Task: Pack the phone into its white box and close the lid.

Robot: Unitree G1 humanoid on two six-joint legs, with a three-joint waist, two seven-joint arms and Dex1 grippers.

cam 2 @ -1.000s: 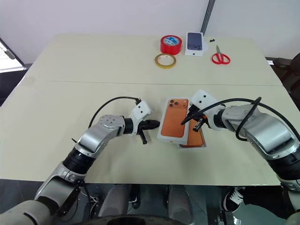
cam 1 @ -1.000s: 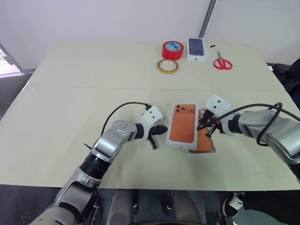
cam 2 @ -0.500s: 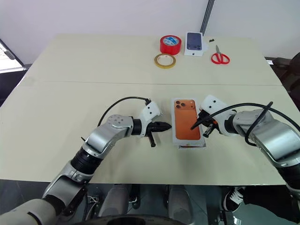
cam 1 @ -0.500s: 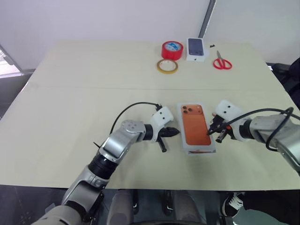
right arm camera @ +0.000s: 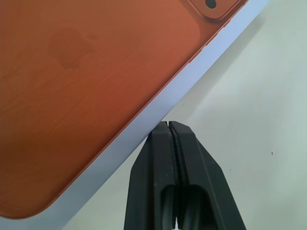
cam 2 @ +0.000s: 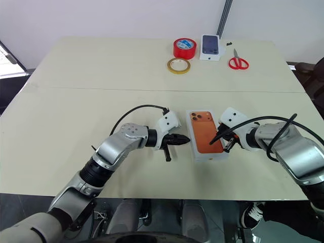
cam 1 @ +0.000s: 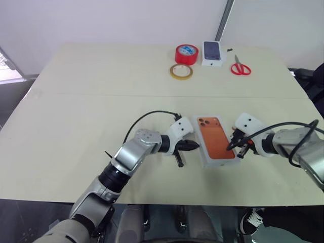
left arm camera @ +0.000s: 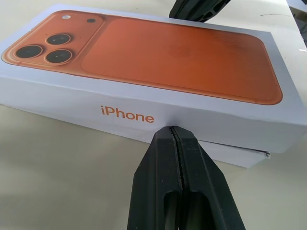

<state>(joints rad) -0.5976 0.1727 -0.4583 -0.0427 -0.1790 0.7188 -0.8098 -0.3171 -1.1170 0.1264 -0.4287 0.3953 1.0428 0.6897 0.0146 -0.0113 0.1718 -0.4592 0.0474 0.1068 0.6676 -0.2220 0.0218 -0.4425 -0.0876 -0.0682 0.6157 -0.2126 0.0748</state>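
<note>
The lid [cam 1: 216, 142], white with an orange phone picture on top, lies over the white box [left arm camera: 235, 155] near the table's front. A strip of the box's rim peeks out under one corner of the lid. The phone is hidden beneath the lid. My left gripper [cam 1: 195, 146] is shut, and its tip is up against the lid's left side wall [left arm camera: 144, 112], which reads "iPhone". My right gripper [cam 1: 232, 147] is also shut and holds nothing. Its tip rests at the lid's right edge [right arm camera: 144, 120].
At the table's far edge lie a red tape roll [cam 1: 186, 53], a yellowish tape ring [cam 1: 181, 71], a small white carton [cam 1: 212, 52] printed with a dark phone, and red scissors [cam 1: 240, 67]. The pale table [cam 1: 76, 116] stretches wide to the left.
The lid lay askew to the left of the box, leaving orange exposed. It has slid right and now covers most of the box, still slightly askew. Both shut grippers moved right with it.
</note>
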